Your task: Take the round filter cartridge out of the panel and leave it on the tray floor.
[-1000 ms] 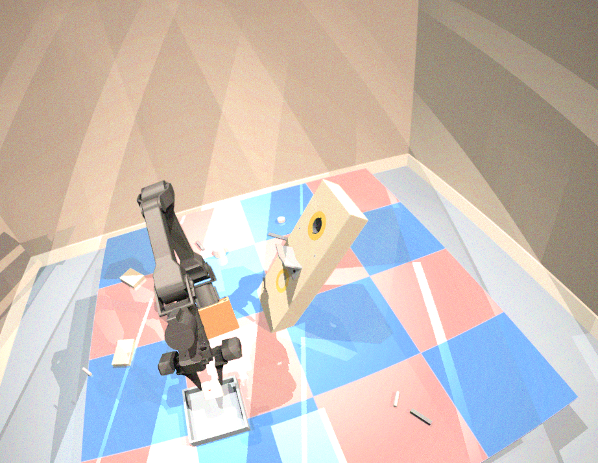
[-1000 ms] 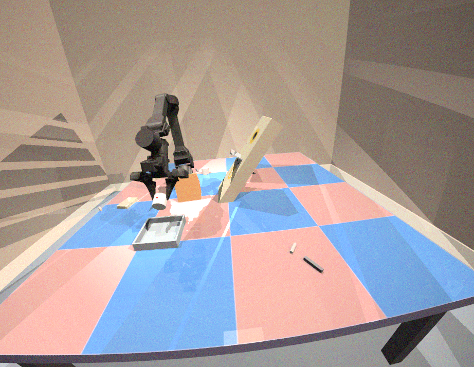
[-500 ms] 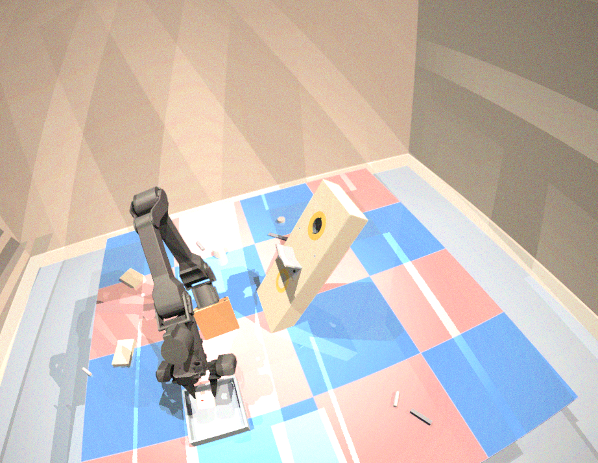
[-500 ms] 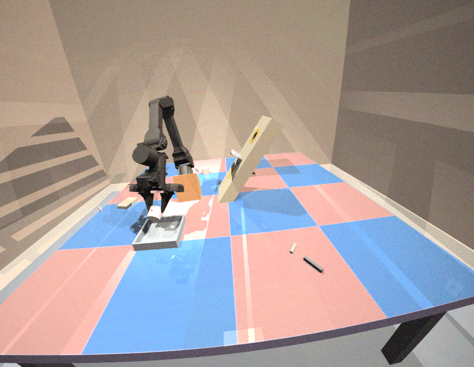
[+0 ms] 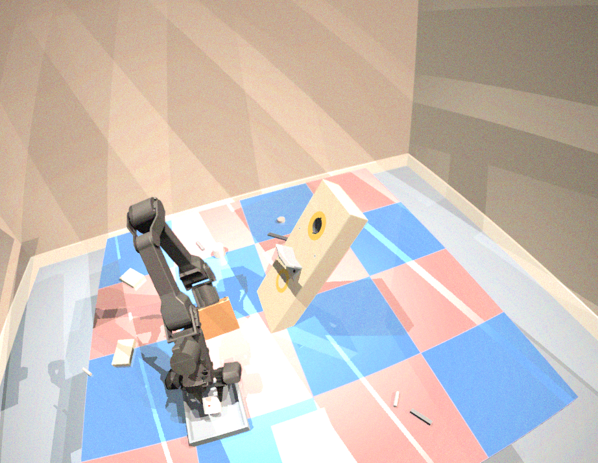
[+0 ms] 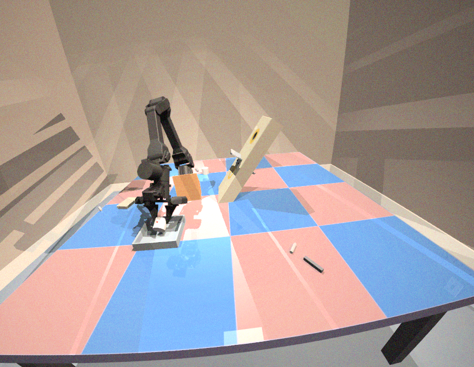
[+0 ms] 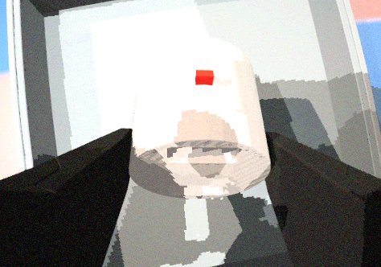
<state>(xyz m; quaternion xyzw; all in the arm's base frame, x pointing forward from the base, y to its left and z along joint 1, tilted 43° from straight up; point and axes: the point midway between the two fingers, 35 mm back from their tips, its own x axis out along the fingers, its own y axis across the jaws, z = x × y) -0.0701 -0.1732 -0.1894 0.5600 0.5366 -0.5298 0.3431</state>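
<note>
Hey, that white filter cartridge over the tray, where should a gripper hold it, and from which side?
Grip the cartridge across its curved side wall, fingers on opposite sides, coming along its axis from the slotted end. That is how the gripper holds it now inside the tray.

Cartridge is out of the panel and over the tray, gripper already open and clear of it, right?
Not open. The gripper is shut on the cartridge, fingers pressed to both sides, over the tray, as the wrist view shows. The rest is right.
</note>
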